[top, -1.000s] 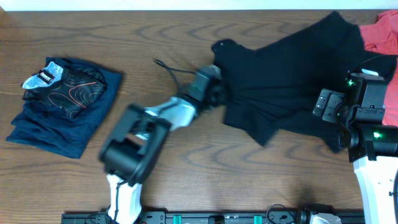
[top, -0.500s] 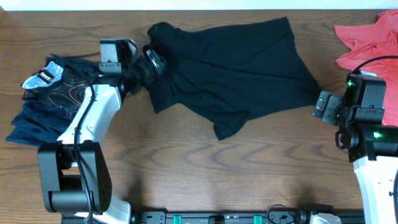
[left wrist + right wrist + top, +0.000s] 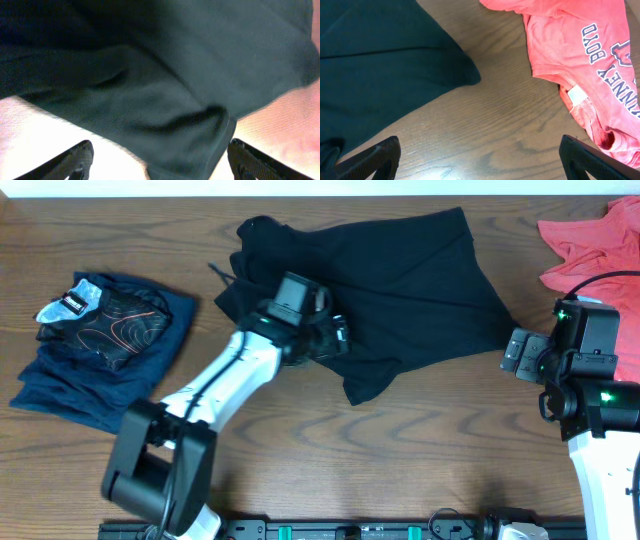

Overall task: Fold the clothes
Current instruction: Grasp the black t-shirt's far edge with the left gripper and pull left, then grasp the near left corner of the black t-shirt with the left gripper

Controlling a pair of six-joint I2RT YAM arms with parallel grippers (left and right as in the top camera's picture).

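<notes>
The clothes, a plain black T-shirt (image 3: 400,270), lie spread across the far middle of the table, a loose flap (image 3: 375,385) reaching toward the front. My left gripper (image 3: 335,338) hovers over the shirt's lower left part. In the left wrist view its fingers (image 3: 75,160) stand wide apart, with a hemmed corner of the black fabric (image 3: 200,155) lying between them, ungripped. My right gripper (image 3: 480,162) is open over bare wood, just past the shirt's right corner (image 3: 395,60). No lettering or emblem shows on the shirt.
A red T-shirt (image 3: 590,240) with navy lettering (image 3: 610,65) lies crumpled at the far right. At the left sits a folded pile: a navy garment (image 3: 90,385) with a black, red-lined one (image 3: 115,325) on top. The right arm (image 3: 585,370) stands at the right edge.
My left gripper dragged the black shirt from the right to the middle, let go of it near the pile, then swung right over the shirt's lower edge. The right arm has stayed put.
</notes>
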